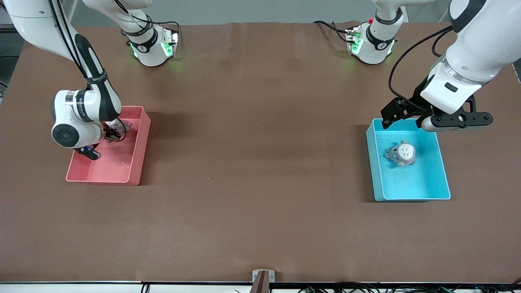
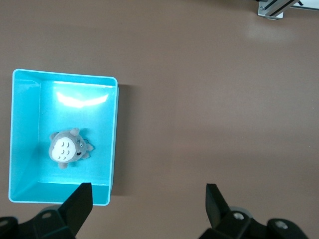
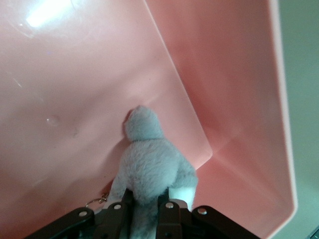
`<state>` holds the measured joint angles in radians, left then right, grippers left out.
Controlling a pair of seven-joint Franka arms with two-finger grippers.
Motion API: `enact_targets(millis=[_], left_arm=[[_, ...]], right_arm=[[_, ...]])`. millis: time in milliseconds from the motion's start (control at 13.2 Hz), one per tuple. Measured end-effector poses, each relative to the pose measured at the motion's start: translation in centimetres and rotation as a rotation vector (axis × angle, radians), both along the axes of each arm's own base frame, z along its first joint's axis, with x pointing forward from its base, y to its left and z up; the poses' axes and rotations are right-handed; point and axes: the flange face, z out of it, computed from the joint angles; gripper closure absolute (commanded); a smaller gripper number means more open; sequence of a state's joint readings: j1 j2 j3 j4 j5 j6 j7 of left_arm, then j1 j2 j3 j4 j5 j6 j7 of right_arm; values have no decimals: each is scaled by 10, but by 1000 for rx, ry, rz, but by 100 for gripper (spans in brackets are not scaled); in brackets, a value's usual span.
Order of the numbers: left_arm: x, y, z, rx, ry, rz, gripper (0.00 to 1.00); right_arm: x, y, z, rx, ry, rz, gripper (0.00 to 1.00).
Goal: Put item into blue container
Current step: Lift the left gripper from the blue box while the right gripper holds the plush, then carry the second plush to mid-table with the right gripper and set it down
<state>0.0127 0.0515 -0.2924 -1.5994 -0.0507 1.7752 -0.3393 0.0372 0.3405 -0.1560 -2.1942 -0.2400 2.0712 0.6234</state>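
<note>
The right gripper, down in the pink bin, pinches a grey plush toy, next needing lift and carry to the blue container, over whose rim the spread left gripper waits.

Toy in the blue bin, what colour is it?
Grey toy with a white spotted belly; left wrist view.

We see a brown table carrying a pink bin toward the right arm's end and a blue container toward the left arm's.
</note>
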Motion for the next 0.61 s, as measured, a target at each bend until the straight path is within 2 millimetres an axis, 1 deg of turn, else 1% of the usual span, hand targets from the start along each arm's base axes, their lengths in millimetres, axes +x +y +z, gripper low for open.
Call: enact_targets(millis=[380,456,532,608], left_arm=[[0,0,0,0,0,0,0],[0,0,0,0,0,0,0],[0,0,0,0,0,0,0],[0,0,0,0,0,0,0]], right_arm=[[18,-1,25,-4,31,13,100],[25,-2,35,2,43,30,100],[35,-4,51,7,58,46,100],[46,-6,71,6,69,52,100]])
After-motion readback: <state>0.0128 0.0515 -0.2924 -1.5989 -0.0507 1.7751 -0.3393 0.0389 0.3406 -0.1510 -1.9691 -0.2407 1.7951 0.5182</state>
